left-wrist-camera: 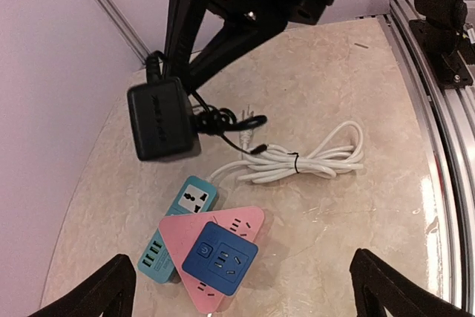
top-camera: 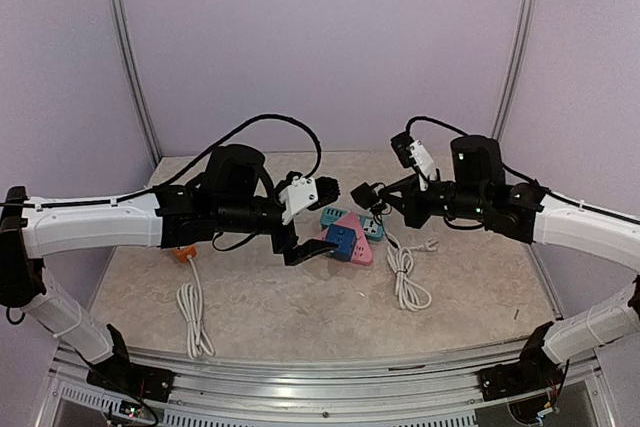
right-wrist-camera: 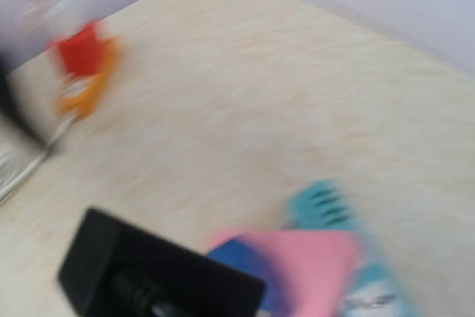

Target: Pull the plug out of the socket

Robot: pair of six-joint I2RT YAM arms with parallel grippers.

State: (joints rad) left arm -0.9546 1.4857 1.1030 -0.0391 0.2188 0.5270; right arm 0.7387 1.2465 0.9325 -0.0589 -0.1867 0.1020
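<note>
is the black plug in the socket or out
Out. The black plug hangs in the air in the right tool, clear of the pink socket and the teal strip lying on the table.

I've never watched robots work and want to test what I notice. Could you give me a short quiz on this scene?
1. True or false: the left gripper is open.
2. What does the right gripper hold? A) a white cord B) a black plug C) an orange plug
3. Fill in the colour: the blue cube sits on a ____ triangular socket.

Key: 1 true; 2 B; 3 pink.
</note>
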